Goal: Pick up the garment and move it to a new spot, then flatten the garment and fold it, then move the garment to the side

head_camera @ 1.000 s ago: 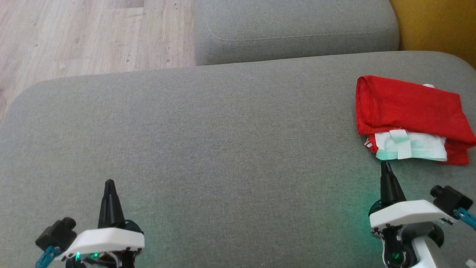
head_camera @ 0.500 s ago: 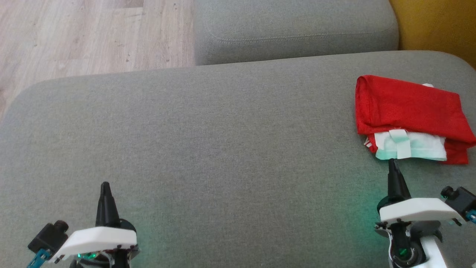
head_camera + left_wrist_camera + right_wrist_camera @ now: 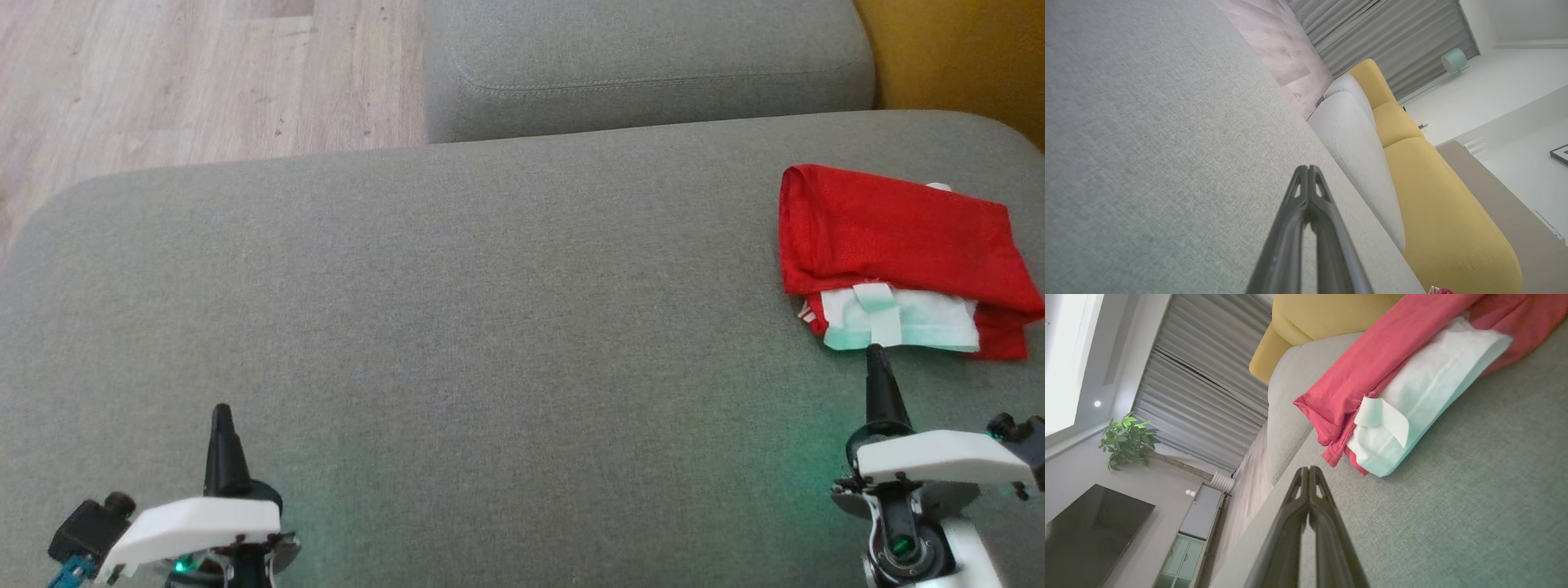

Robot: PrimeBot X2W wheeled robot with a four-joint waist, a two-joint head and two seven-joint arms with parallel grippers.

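Right gripper, clenched on nothing, points at the white hem of the folded red garment, its tip just short of it. Garment lies on a grey cushion and looks already folded and set aside. Best next move, likely: draw straight back from the garment without snagging that hem. Left gripper, also clenched empty, hangs low, well apart from the garment, pointing the same way.

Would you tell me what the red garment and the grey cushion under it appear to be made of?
The red garment looks like soft, matte cotton-type knit: it folds limply and shows a stitched hem. The grey cushion looks like coarse woven upholstery, matte, with a visible flecked weave.
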